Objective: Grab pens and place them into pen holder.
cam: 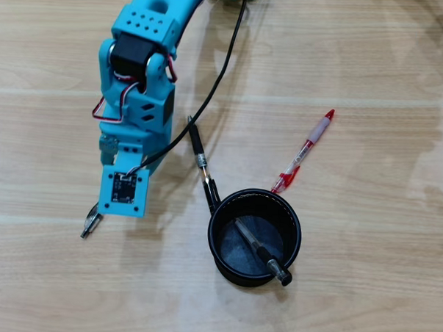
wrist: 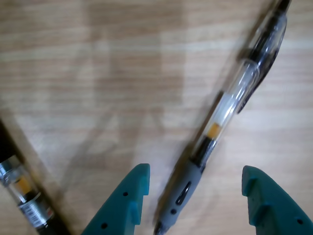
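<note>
Black round pen holder (cam: 219,248) upright on wood table, one clear-barrel pen (cam: 260,253) leaning inside. Second black pen (cam: 201,162) lying touching holder rim. Red pen (cam: 304,150) nearby. Grey-gripped clear pen (wrist: 222,117) lying diagonal in wrist view.

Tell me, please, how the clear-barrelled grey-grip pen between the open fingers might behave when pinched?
The clear-barrelled pen with grey rubber grip looks rigid and light. Its round barrel may roll on the smooth wooden table. The teal gripper straddles the rubber grip, probably limiting slip.

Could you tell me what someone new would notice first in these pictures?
Probably the bright blue arm reaching down from the top of the overhead view. Next, the black pen holder with one pen already inside, and the red pen lying above it. In the wrist view, the open claw straddles a clear-barrelled pen.
</note>
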